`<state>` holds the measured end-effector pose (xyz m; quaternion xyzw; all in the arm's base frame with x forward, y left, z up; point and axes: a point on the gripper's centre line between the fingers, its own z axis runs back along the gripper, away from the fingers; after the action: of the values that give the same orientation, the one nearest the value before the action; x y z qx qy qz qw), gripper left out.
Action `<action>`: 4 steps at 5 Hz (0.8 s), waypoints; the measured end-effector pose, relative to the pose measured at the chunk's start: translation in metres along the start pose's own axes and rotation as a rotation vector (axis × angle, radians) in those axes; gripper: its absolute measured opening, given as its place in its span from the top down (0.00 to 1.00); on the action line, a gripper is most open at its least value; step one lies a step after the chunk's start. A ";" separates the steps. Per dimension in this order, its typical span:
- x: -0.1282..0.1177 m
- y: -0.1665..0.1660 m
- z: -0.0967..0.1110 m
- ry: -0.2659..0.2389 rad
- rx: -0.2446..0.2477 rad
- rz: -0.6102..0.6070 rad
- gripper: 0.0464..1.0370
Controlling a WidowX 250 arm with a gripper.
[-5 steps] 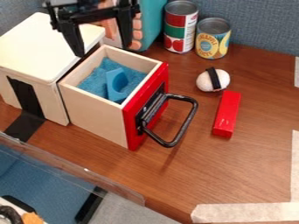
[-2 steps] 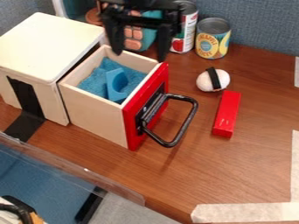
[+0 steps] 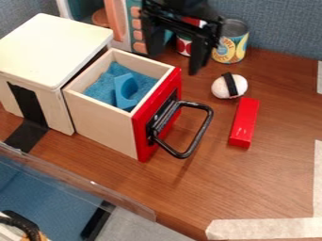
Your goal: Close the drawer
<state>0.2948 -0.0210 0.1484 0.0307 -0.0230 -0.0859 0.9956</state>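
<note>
Spread hand (image 3: pixel 175 63) near, perhaps above, the open drawer (image 3: pixel 104 123)

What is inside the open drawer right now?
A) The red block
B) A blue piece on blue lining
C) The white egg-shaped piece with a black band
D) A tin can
B: the blue piece sits on the blue lining inside the open drawer, while the red block lies outside on the table.

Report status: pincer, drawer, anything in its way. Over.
Pincer open, empty. Drawer pulled out, blue block inside. Path into box looks unobstructed.
</note>
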 end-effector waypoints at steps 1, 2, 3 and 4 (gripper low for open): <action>0.007 -0.012 -0.005 -0.030 -0.022 -0.132 0.04; 0.012 -0.026 -0.018 -0.094 -0.090 -0.341 0.04; 0.015 -0.031 -0.027 -0.127 -0.094 -0.466 0.04; 0.019 -0.043 -0.040 -0.160 -0.090 -0.664 0.04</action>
<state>0.3081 -0.0638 0.1065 -0.0143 -0.0859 -0.4081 0.9088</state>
